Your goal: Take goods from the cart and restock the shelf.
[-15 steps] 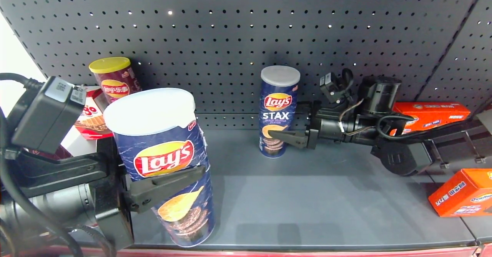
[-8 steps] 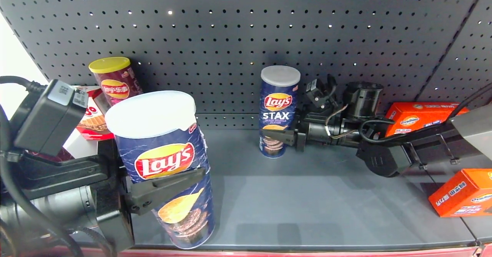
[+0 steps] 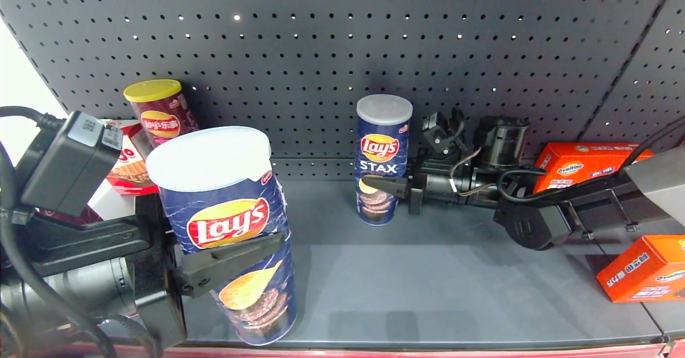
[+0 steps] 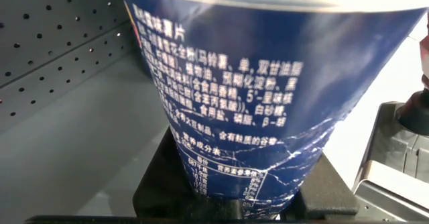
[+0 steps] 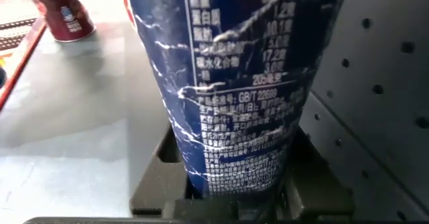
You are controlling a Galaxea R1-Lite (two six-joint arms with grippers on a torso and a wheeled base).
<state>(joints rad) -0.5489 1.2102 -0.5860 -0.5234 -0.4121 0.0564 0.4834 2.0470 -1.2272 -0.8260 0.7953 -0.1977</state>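
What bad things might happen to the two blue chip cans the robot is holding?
The near can, held by the left end effector, is right at the shelf's front edge. If it is set down there, it might topple off. The far can is tall and narrow, and the right end effector grips it low. A nudge while letting go might tip it over.

The middle can [image 3: 382, 160] bears a round red-and-yellow logo with a white word under it. The near can [image 3: 227, 229], left of it, shows the same logo. Small white Chinese print with figures covers both backs. The maroon can [image 3: 159, 114] far left and the orange box [image 3: 591, 161] to the right carry logos too.
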